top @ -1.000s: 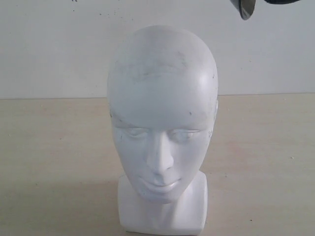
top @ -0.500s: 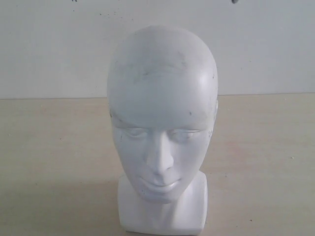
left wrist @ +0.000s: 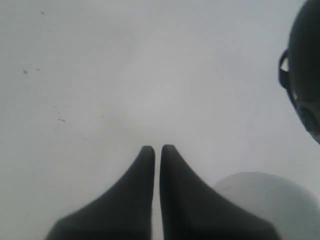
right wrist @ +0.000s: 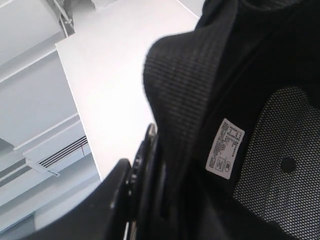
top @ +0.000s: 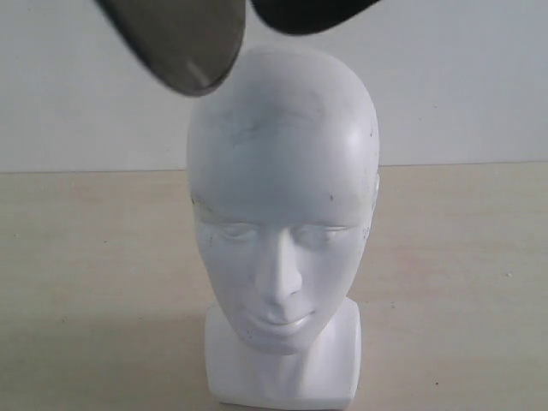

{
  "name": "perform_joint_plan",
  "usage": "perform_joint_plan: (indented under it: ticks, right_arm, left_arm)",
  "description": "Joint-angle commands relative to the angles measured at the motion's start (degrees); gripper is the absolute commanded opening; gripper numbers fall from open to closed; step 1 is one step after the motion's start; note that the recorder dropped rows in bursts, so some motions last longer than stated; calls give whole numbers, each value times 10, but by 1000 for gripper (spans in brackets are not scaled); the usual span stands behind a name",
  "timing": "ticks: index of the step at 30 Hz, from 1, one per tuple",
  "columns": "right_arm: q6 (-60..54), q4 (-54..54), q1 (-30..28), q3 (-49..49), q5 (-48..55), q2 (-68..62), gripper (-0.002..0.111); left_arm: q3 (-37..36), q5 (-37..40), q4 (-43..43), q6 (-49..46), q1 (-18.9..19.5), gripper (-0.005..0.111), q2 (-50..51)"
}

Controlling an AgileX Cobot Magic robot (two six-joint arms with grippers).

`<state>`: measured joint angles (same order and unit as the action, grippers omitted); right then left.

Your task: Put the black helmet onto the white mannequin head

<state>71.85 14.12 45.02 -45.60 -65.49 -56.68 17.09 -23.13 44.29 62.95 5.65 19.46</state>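
Observation:
The white mannequin head [top: 282, 197] stands upright on its squarish base, face toward the exterior camera. The black helmet [top: 310, 14] hangs just above its crown at the frame's top, its smoky visor [top: 181, 41] tilted down over the head's upper left. In the right wrist view my right gripper [right wrist: 150, 167] is shut on the helmet's rim, one finger [right wrist: 116, 192] outside the shell, beside the padded lining [right wrist: 190, 95] and its white label [right wrist: 225, 148]. My left gripper [left wrist: 156, 149] is shut on nothing, facing a white wall, with the helmet [left wrist: 306, 65] and the head's crown [left wrist: 267, 200] off to one side.
The head rests on a pale wooden tabletop [top: 94, 274] in front of a white wall [top: 77, 94]. A ceiling and a vent slot [right wrist: 62, 152] show past the helmet in the right wrist view.
The helmet slipped almost out of the exterior view at the top right, then came back in at the top, now over the head's crown and further left. The head has not moved.

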Motion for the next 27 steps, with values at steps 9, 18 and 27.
perform_joint_plan:
  ticks: [9, 18, 27]
  right_arm:
    - [-60, -20, 82, -14, -45, -81, 0]
    - [-111, -33, 82, -14, -45, -93, 0]
    - [-142, -90, 82, 29, -45, -93, 0]
  left_arm:
    - [211, -85, 180, 167, -2, 4, 215]
    - [317, -57, 302, 265, -2, 4, 230]
    - [334, -88, 301, 265, -2, 4, 240]
